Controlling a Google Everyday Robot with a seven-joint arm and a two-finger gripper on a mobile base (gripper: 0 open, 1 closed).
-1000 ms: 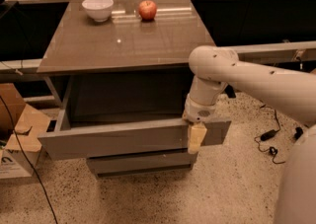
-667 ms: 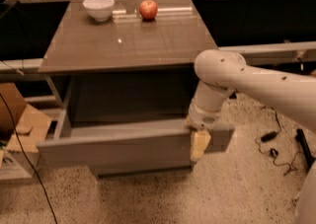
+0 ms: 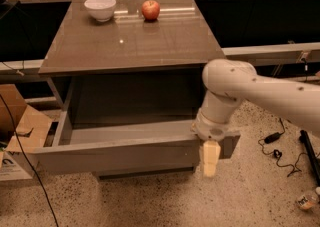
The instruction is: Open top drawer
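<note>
The top drawer (image 3: 115, 156) is a wide grey-brown drawer with a flat front. It stands pulled well out from under the brown tabletop (image 3: 135, 36), and its inside shows empty. My gripper (image 3: 210, 155) hangs at the right end of the drawer's front panel, over its top edge. One pale finger (image 3: 210, 159) points down in front of the panel. The white arm (image 3: 250, 91) reaches in from the right and hides the drawer's right corner. A lower drawer front (image 3: 145, 173) shows just below.
A white bowl (image 3: 100, 8) and a red apple (image 3: 150, 9) sit at the back of the tabletop. A cardboard box (image 3: 17, 126) stands on the floor at the left. Black cables (image 3: 275, 146) lie on the speckled floor at the right.
The top drawer has slid further out toward the camera, and my gripper has moved with its front panel, lower in the view.
</note>
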